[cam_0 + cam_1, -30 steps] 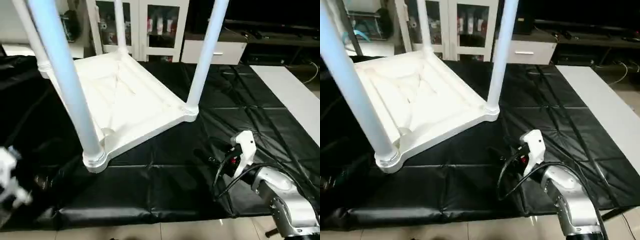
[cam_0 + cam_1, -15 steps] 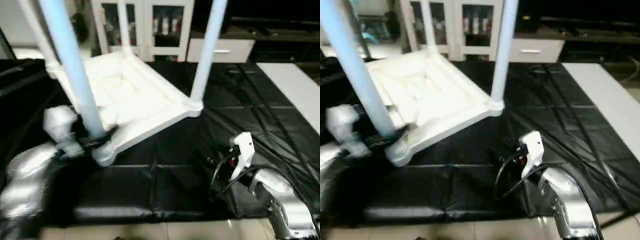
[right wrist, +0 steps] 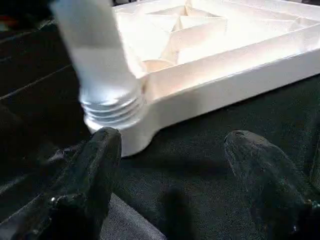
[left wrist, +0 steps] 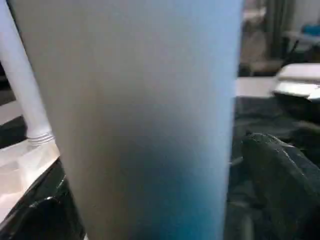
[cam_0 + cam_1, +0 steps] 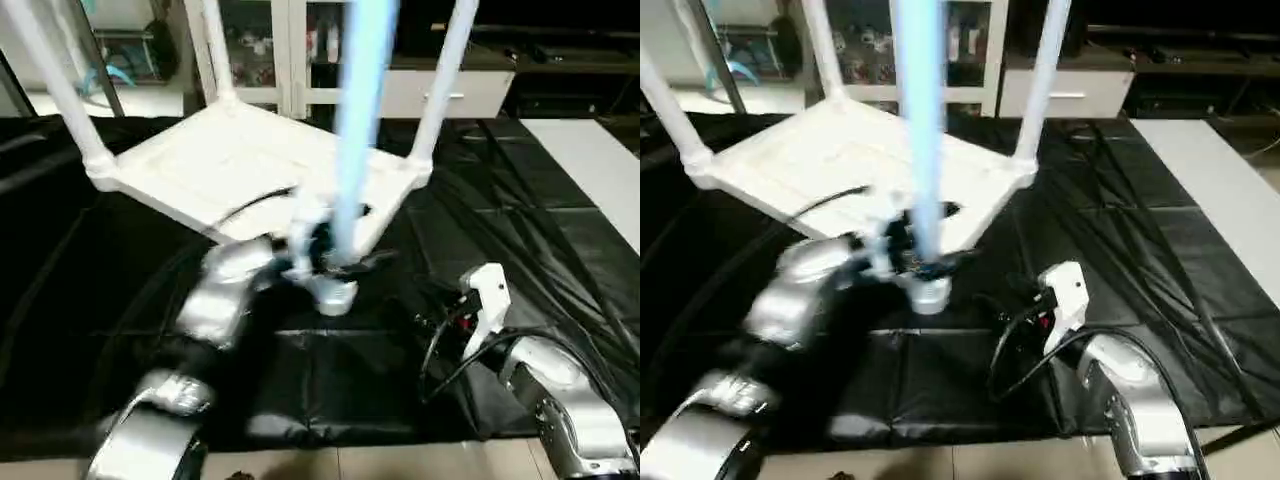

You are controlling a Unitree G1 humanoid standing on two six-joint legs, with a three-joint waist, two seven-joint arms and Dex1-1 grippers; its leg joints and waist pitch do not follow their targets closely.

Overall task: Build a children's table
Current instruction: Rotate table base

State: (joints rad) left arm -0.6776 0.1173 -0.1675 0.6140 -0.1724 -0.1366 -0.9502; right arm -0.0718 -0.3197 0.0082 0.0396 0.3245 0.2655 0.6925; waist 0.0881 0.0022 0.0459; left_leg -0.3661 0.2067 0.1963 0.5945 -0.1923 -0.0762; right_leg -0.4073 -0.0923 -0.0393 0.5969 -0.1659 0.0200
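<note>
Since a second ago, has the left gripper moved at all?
Yes. The left gripper has swung in from the near left edge of the black-covered table to the table top's near corner leg, its fingers either side of it.

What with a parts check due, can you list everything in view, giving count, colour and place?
Table top: one, white, upside down on the cover.
Legs: four, white, upright in the corner sockets.
Cover: one, black, spread over the work table.
Cabinet: one, white with glass doors, behind the table.
Left pincer: one, black, open around the base of the nearest leg.
Right pincer: one, black, open and empty, beside that corner.
</note>
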